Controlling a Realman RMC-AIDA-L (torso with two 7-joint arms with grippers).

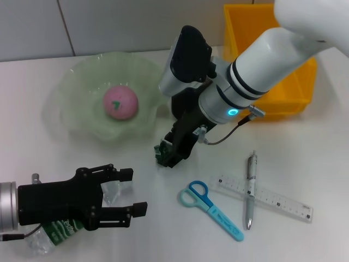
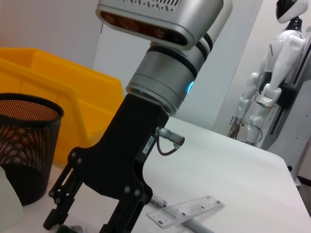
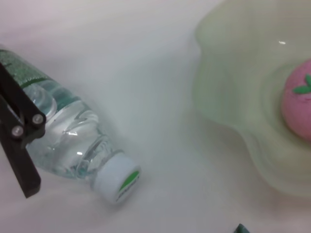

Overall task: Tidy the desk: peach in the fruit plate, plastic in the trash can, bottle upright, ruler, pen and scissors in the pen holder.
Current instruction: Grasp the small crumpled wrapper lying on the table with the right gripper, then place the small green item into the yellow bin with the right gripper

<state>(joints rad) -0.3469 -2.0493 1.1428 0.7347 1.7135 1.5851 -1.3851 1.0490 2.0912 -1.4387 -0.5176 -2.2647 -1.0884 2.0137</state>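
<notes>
Head view: right gripper (image 1: 163, 158) on green plastic (image 1: 160, 150), peach (image 1: 120, 102) in fruit plate (image 1: 71, 109).

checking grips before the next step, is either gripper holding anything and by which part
The right gripper is still closing on a small green piece of plastic at the fingertips. The left gripper is open above the lying bottle, not yet gripping.

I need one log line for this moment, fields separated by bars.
peach: in fruit plate | bottle: lying | left end effector: open over bottle | right end effector: by green plastic | scissors, pen, ruler: on desk
</notes>
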